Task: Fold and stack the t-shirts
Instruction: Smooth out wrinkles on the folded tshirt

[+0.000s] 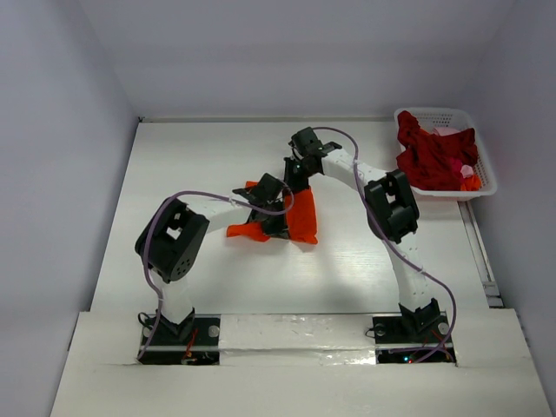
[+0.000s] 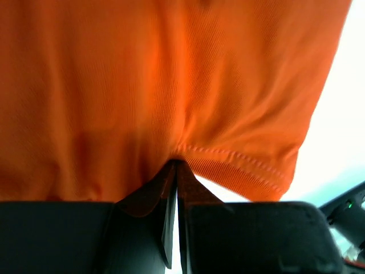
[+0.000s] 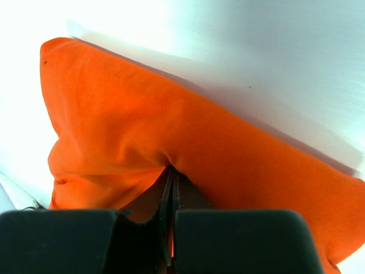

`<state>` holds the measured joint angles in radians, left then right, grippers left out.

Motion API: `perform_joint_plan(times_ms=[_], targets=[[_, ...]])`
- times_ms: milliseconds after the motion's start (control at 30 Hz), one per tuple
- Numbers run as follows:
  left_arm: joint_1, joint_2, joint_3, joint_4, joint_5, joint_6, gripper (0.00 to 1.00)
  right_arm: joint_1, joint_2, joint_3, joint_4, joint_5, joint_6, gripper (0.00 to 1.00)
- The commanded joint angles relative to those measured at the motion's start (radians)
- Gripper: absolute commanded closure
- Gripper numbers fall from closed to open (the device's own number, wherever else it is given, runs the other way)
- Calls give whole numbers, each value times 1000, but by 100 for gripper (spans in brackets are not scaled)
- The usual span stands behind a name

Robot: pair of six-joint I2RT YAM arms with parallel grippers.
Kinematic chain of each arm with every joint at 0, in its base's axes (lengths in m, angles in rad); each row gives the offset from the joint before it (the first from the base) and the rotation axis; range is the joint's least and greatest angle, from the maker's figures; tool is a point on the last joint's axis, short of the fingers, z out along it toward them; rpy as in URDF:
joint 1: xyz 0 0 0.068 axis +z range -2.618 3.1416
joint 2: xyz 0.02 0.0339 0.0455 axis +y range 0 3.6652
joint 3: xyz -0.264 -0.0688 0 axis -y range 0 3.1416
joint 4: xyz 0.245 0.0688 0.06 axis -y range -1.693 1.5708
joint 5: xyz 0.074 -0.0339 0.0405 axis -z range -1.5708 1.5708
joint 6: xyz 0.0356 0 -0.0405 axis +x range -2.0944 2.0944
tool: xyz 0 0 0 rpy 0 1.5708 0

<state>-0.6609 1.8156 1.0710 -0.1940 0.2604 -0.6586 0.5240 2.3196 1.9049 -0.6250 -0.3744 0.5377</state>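
one white bench [image 1: 200, 148] is seen to carry everything, walled at the back and on both sides, with bare surface showing to the left of the work and in front of it. at its far right corner a white lattice basket [image 1: 437, 111] is set, and dark red t-shirts [image 1: 434, 156] are heaped in it, unfolded. the orange t-shirt [image 1: 302, 217] is found bunched near the middle of the bench, well apart from the basket; whether it is lifted clear cannot be told. it is pinched in two places: the left gripper [image 1: 273, 228] is clamped fully down on a fold of cloth beside a stitched hem [image 2: 239, 160], and the right gripper [image 1: 294, 184] is likewise closed tight on a fold of the same shirt. the step in hand is judged to be the spreading or first fold of the orange shirt; nothing is stacked yet. the next move would call for the two pinched points to be drawn apart so that the cloth is laid flat. room for that is offered toward the left and the near edge, while the basket side is tighter.
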Motion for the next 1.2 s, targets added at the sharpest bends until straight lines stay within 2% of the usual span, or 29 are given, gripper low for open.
perform_joint_plan(times_ms=[0,200,467,600,800,1167], targets=[[-8,-51,-39,-74,30,37,97,-7,23,48,7,5,-16,100],[-17,-122,-5,-137,33,56,96,-7,24,48,8,3,-16,100],[-17,-171,196,-239,37,67,96,-7,23,45,11,5,-15,100],[-17,-139,228,-181,53,50,96,-7,21,45,11,5,-16,100],[-26,-75,193,-93,73,33,96,-7,20,45,10,8,-18,100],[-54,7,194,-21,83,33,96,-7,20,45,11,8,-18,100]])
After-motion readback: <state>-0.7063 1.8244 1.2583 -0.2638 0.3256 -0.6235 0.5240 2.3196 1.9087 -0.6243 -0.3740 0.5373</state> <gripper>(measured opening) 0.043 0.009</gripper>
